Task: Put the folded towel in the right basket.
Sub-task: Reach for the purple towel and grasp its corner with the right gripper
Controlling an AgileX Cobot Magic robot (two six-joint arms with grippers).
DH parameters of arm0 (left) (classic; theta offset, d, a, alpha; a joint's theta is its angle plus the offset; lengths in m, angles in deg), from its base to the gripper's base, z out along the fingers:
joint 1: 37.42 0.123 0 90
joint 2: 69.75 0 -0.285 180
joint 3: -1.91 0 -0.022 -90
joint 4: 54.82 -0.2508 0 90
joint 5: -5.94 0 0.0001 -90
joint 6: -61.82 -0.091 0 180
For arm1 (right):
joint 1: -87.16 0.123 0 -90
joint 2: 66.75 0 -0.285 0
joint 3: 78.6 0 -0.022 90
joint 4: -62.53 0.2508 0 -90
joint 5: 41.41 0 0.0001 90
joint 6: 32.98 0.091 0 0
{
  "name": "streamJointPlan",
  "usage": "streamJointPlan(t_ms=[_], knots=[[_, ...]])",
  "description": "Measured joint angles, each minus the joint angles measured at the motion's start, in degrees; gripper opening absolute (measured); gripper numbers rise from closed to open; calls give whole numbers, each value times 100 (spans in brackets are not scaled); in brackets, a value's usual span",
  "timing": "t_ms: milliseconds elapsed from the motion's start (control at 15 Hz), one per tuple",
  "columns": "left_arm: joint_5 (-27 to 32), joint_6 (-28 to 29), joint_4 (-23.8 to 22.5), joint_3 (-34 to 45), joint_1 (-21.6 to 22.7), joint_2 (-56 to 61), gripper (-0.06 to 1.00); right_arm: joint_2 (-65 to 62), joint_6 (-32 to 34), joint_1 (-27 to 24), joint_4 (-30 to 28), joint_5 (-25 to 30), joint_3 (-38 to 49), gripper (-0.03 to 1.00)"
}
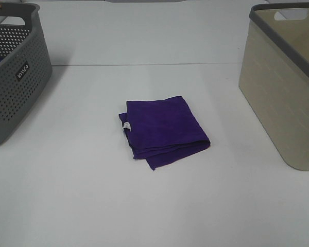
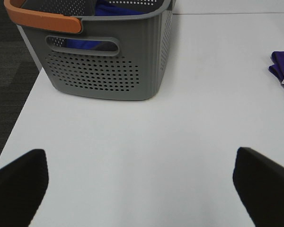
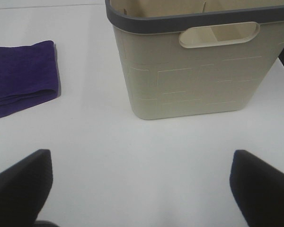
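Right gripper [image 3: 142, 189] hangs empty, jaws spread wide, facing the beige basket [image 3: 194, 85]; the folded towel [image 3: 21, 75] lies untouched to its left. Reach step, I judge: swing across, descend, pinch the folds.

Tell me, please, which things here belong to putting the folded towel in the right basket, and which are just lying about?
Belong to the job:
- the folded purple towel, lying flat on the table
- the beige basket on the right, where it goes

Just lying about:
- the grey perforated basket on the left
- the blue cloth inside it
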Motion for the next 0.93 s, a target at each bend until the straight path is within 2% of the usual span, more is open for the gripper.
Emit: streamJointPlan(t_ms=[467, 533, 733, 933], knots=[[0, 0, 0, 0, 0, 0, 99, 63, -69, 0, 23, 11, -11, 98], [0, 0, 0, 0, 0, 0, 99, 315, -149, 0, 86, 172, -132, 98], [0, 0, 0, 0, 0, 0, 99, 1982, -527, 0, 596, 848, -1026, 98], [0, 0, 0, 0, 0, 0, 99, 3621, -527, 0, 1484, 882, -2120, 98]])
